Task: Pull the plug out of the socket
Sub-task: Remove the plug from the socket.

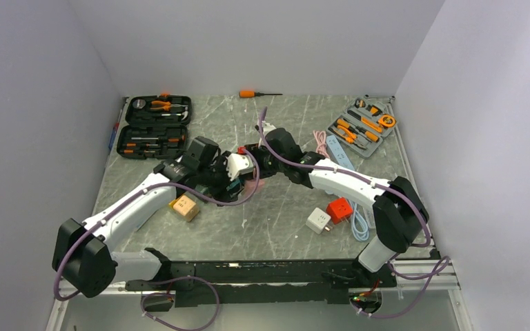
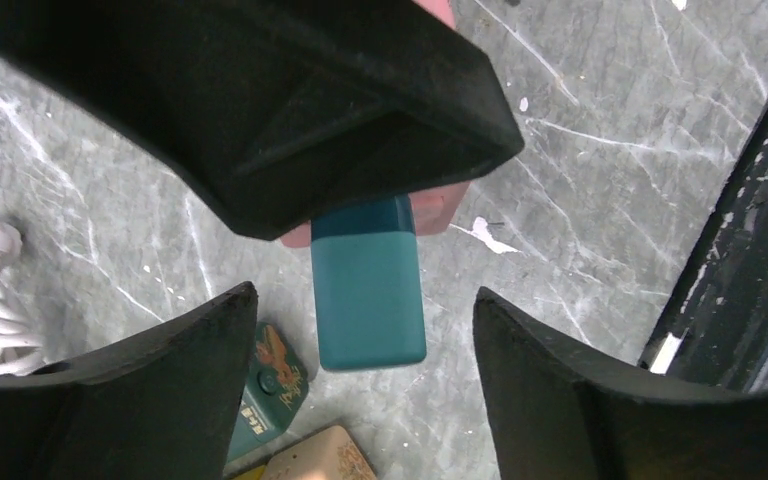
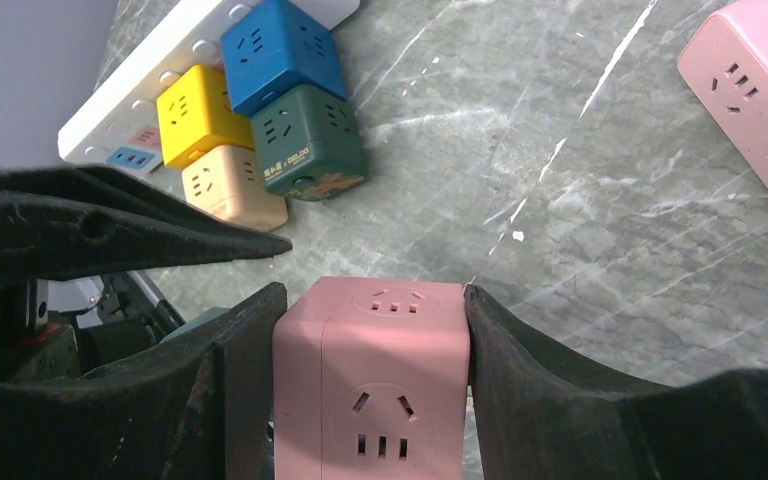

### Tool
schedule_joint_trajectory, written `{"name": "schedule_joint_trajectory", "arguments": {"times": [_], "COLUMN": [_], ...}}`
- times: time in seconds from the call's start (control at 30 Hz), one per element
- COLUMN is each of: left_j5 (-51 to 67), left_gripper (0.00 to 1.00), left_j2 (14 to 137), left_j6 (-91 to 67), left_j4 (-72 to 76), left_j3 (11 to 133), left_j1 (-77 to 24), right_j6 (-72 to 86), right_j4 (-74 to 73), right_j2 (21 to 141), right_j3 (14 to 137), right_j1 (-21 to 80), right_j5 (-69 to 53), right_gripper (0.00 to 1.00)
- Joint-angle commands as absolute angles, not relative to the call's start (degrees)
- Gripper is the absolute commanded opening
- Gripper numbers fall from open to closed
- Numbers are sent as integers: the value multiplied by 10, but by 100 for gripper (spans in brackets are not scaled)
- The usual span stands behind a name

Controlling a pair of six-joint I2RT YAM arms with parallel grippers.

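The grey marble-patterned desk [image 1: 276, 227] carries both arms, which meet near its centre in the top view. The white left arm [image 1: 131, 207] rises from its base at 7 o'clock and stretches toward 1 o'clock, its wrist low over the desk. The white right arm [image 1: 345, 181] starts at 5 o'clock, bends at the elbow and reaches toward 10 o'clock, so the two wrists face each other.

The right gripper [image 3: 372, 295] is clamped on the pink cube-shaped socket block [image 3: 372, 400], one black finger pressed against each side face.

The left gripper [image 2: 362, 298] stands wide. Its fingers [image 2: 160, 380] flank the teal rectangular plug [image 2: 370, 320] at 9 and 3 o'clock, with a gap on both sides.

The plug sticks out of the pink block toward 6 o'clock in the left wrist view. Its far end sits against the block, where a finger of the right gripper partly hides the joint.
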State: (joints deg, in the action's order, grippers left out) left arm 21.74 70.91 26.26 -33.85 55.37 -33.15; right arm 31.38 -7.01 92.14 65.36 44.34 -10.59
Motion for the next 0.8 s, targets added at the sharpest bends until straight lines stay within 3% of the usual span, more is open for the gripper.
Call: {"name": "schedule_joint_trajectory", "arguments": {"times": [0.0,0.3,0.37,0.4,0.5,0.6,0.67,0.77], "left_j5": [216,192,180,176,177,187,193,200], "left_gripper": [73,24,3,0,0,0,0,0], "left_j2": [719,758,757,754,742,726,714,702], "left_j6": [255,245,243,243,250,258,265,270], "left_j4": [-328,-338,-336,-336,-336,-343,-344,-347], "left_j3": [585,603,602,602,596,596,594,594], "left_j1": [-341,-355,-355,-355,-355,-355,-355,-355], "right_j6": [325,323,323,323,317,310,307,303], "right_j4": [-44,-58,-58,-58,-58,-59,-59,-64], "right_j2": [896,899,896,893,877,854,837,811], "right_j3": [666,672,665,662,644,626,615,606], "right_j1": [444,462,462,462,458,446,434,413], "right_j5": [-114,-94,-92,-95,-96,-105,-114,-131], "right_gripper": [3,5,9,16,34,63,78,88]}}
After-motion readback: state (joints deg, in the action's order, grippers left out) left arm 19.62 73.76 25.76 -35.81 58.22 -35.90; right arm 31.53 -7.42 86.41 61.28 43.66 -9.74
